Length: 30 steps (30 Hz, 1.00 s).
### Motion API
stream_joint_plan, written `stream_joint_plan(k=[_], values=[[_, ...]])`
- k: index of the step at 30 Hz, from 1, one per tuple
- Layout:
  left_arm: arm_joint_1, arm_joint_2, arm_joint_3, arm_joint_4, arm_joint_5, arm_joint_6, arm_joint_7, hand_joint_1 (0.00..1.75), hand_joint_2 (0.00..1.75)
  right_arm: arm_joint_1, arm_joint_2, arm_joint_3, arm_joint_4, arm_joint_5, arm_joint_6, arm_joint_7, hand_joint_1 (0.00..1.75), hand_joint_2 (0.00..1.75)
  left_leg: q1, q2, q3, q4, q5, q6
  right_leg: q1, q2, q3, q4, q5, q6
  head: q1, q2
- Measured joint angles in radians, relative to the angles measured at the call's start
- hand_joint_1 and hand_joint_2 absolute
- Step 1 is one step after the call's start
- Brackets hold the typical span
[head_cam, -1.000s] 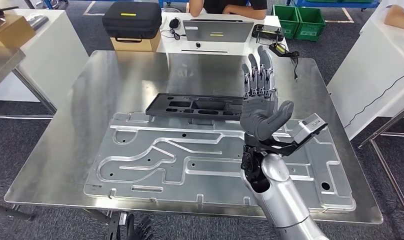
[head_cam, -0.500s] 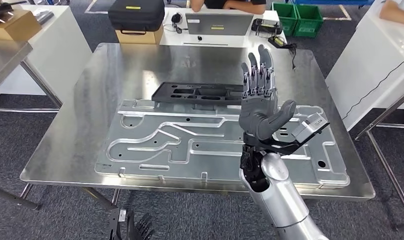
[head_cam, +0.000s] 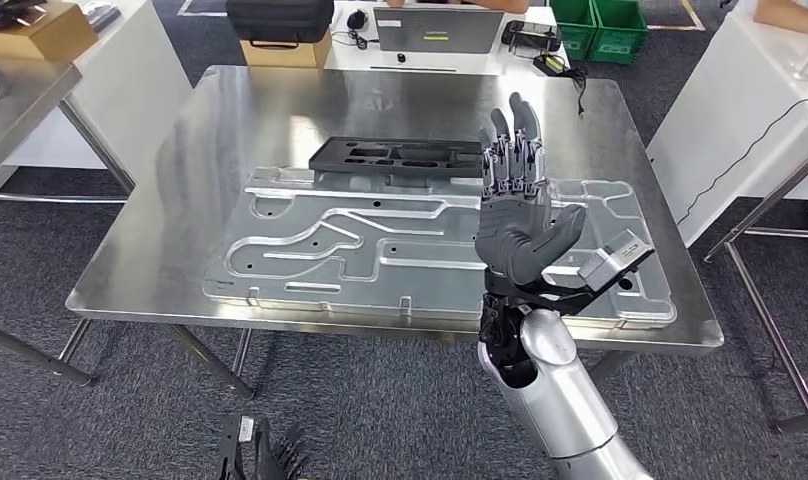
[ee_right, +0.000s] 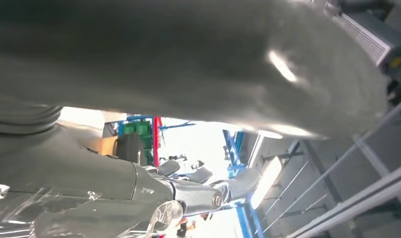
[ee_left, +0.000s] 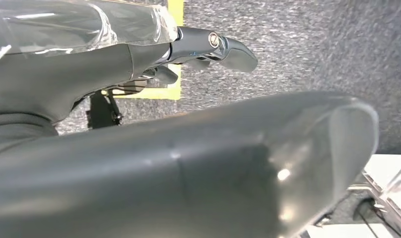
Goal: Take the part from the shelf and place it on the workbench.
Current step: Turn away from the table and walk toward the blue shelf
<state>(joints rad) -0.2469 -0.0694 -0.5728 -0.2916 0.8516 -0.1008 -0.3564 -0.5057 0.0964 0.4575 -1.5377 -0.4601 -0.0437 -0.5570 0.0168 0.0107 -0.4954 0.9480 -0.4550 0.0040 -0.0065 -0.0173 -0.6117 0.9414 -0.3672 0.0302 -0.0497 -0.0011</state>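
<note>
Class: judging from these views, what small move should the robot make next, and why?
Probably lower and withdraw the right robot hand: it is raised, fingers apart, holding nothing, while the black part already lies on the workbench, so placing looks done.

The bench [head_cam: 230,110] is shiny metal, and a big flat silver plate [head_cam: 380,250] covers most of its near half. The plate is low, so a hand can pass over it. A black part [head_cam: 395,157] lies just behind the plate, touching its far edge, and sticks up a little higher. Behind the black part the bench top is bare and wide. The left side of the bench is bare too. The right hand [head_cam: 520,225] is raised over the right part of the plate with its fingers [head_cam: 510,150] straight and apart, holding nothing. A white table [head_cam: 750,110] stands close on the right, with a narrow floor gap between.
</note>
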Motion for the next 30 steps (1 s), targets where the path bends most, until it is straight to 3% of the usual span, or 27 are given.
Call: stream_joint_plan(k=[2, 3, 4, 6, 7, 8, 9, 10, 13, 15, 17, 18, 20, 22, 23, 24, 25, 26, 28, 30], values=[[0.0, 0.0, -0.006, 0.0, -0.002, 0.006, -0.001, 0.0, 0.0, -0.001, 0.0, 0.003, 0.0, 0.009, -0.004, 0.0, 0.0, 0.0, -0.001, -0.011, -0.002, -0.013, 0.002, 0.019, -0.004, -0.006, -0.007, 0.004, 0.003, 0.011, 0.0, 0.0], [0.001, 0.0, -0.008, 0.0, -0.003, 0.009, -0.001, 0.0, 0.0, -0.001, 0.0, 0.005, 0.0, 0.012, -0.006, 0.0, 0.0, 0.0, 0.0, -0.016, -0.006, -0.013, 0.008, 0.028, -0.006, -0.004, -0.015, 0.023, -0.013, 0.015, 0.001, 0.0], [0.003, 0.0, -0.01, 0.0, -0.004, 0.012, 0.0, 0.0, 0.0, -0.001, 0.0, 0.006, 0.0, 0.015, -0.008, 0.001, 0.0, 0.0, 0.0, -0.02, -0.009, -0.015, 0.015, 0.037, -0.007, 0.0, -0.033, 0.067, -0.042, 0.018, 0.001, 0.0], [0.004, 0.0, -0.012, 0.0, -0.007, 0.014, 0.0, 0.0, 0.0, 0.001, 0.0, 0.006, 0.0, 0.02, -0.011, 0.001, 0.0, 0.0, 0.0, -0.029, -0.019, -0.014, 0.025, 0.047, -0.008, 0.009, -0.091, 0.217, -0.123, 0.023, 0.002, 0.0], [0.006, 0.0, -0.013, 0.0, -0.008, 0.014, 0.0, 0.0, 0.0, 0.003, 0.0, 0.006, 0.0, 0.022, -0.012, 0.002, 0.0, 0.0, -0.001, -0.035, -0.024, -0.014, 0.029, 0.048, -0.008, 0.011, -0.119, 0.288, -0.153, 0.024, 0.002, 0.0], [0.007, 0.0, -0.014, 0.0, -0.008, 0.014, 0.0, 0.0, 0.0, 0.004, 0.0, 0.007, 0.0, 0.022, -0.012, 0.002, 0.0, 0.0, -0.002, -0.041, -0.027, -0.013, 0.032, 0.048, -0.008, 0.012, -0.131, 0.327, -0.165, 0.024, 0.002, 0.0], [0.009, 0.001, -0.014, 0.0, -0.009, 0.014, 0.001, 0.0, 0.0, 0.006, 0.0, 0.007, 0.0, 0.022, -0.012, 0.002, 0.0, 0.0, -0.003, -0.048, -0.029, -0.013, 0.034, 0.046, -0.008, 0.013, -0.121, 0.323, -0.156, 0.023, 0.002, 0.0], [0.009, 0.001, -0.014, 0.0, -0.009, 0.014, 0.001, 0.0, 0.0, 0.006, 0.0, 0.007, 0.0, 0.023, -0.012, 0.002, 0.0, 0.0, -0.003, -0.057, -0.03, -0.013, 0.036, 0.044, -0.008, 0.018, -0.087, 0.271, -0.128, 0.019, 0.002, 0.0], [0.006, -0.001, -0.018, 0.0, -0.008, 0.014, 0.001, 0.0, 0.0, 0.003, 0.0, 0.007, 0.0, 0.025, -0.012, 0.002, 0.0, 0.0, -0.003, -0.083, -0.038, -0.01, 0.042, 0.035, -0.009, 0.086, 0.037, 0.05, -0.049, 0.001, 0.001, 0.0], [0.004, -0.002, -0.02, 0.0, -0.007, 0.014, 0.002, 0.0, 0.0, 0.004, 0.0, 0.008, 0.0, 0.027, -0.012, 0.003, 0.0, 0.0, 0.003, -0.101, -0.053, -0.009, 0.049, 0.022, -0.007, 0.108, 0.054, 0.006, -0.047, -0.004, 0.001, 0.0], [0.007, -0.001, -0.024, 0.0, -0.005, 0.014, 0.002, 0.0, 0.0, 0.003, 0.0, 0.009, 0.0, 0.028, -0.012, 0.004, 0.0, 0.0, 0.007, -0.11, -0.065, -0.006, 0.052, 0.009, -0.007, 0.083, 0.05, 0.0, -0.044, -0.007, 0.002, 0.0], [0.008, -0.001, -0.026, 0.0, -0.004, 0.014, 0.002, 0.0, 0.0, 0.002, 0.001, 0.01, 0.0, 0.029, -0.012, 0.004, 0.0, 0.0, 0.006, -0.096, -0.074, 0.008, 0.043, 0.004, -0.01, 0.069, 0.05, -0.003, -0.043, -0.011, 0.001, 0.0], [0.007, 0.0, -0.03, 0.0, -0.003, 0.014, 0.002, 0.0, 0.0, 0.001, 0.003, 0.013, 0.0, 0.03, -0.012, 0.005, 0.0, 0.0, 0.004, -0.05, -0.12, 0.099, -0.008, -0.005, -0.013, 0.039, 0.051, -0.008, -0.04, -0.017, -0.004, 0.0], [0.007, 0.0, -0.033, -0.001, -0.002, 0.015, 0.002, 0.0, 0.0, 0.002, 0.003, 0.017, 0.0, 0.031, -0.011, 0.005, 0.0, 0.0, 0.004, -0.03, -0.188, 0.243, -0.069, -0.012, -0.011, 0.008, 0.05, -0.008, -0.041, -0.019, -0.007, 0.0], [0.009, 0.0, -0.034, -0.001, -0.001, 0.015, 0.002, 0.0, 0.0, 0.003, 0.003, 0.019, 0.0, 0.032, -0.01, 0.005, 0.0, 0.0, 0.005, -0.029, -0.21, 0.288, -0.08, -0.014, -0.009, -0.006, 0.049, -0.008, -0.041, -0.019, -0.007, 0.0], [0.011, 0.0, -0.034, -0.001, 0.0, 0.016, 0.002, 0.0, 0.0, 0.003, 0.003, 0.022, 0.0, 0.035, -0.009, 0.006, 0.0, 0.0, 0.005, -0.027, -0.212, 0.293, -0.072, -0.015, -0.009, -0.019, 0.049, -0.007, -0.041, -0.019, -0.007, 0.0], [0.012, 0.0, -0.035, -0.001, 0.0, 0.016, 0.002, 0.0, 0.0, 0.003, 0.003, 0.024, 0.0, 0.037, -0.009, 0.006, 0.0, 0.0, 0.004, -0.023, -0.191, 0.254, -0.046, -0.014, -0.008, -0.031, 0.049, -0.007, -0.041, -0.019, -0.007, 0.0], [0.013, 0.001, -0.035, -0.001, 0.0, 0.016, 0.001, 0.0, 0.0, 0.003, 0.003, 0.025, 0.0, 0.039, -0.009, 0.006, 0.0, 0.0, 0.004, -0.011, -0.153, 0.18, -0.01, -0.013, -0.008, -0.043, 0.05, -0.006, -0.042, -0.017, -0.007, 0.0], [0.011, 0.001, -0.035, -0.001, 0.0, 0.016, -0.001, 0.0, 0.0, 0.002, 0.003, 0.027, 0.0, 0.042, -0.009, 0.006, 0.0, 0.0, -0.002, 0.026, -0.083, 0.041, 0.041, -0.006, -0.003, -0.062, 0.051, -0.004, -0.045, -0.011, -0.006, 0.0], [0.011, 0.001, -0.036, -0.001, -0.001, 0.016, -0.002, 0.0, 0.0, 0.0, 0.003, 0.029, 0.0, 0.042, -0.008, 0.006, 0.0, 0.0, -0.008, 0.038, -0.066, -0.006, 0.053, 0.007, 0.002, -0.075, 0.051, -0.003, -0.045, -0.003, -0.004, 0.0]])
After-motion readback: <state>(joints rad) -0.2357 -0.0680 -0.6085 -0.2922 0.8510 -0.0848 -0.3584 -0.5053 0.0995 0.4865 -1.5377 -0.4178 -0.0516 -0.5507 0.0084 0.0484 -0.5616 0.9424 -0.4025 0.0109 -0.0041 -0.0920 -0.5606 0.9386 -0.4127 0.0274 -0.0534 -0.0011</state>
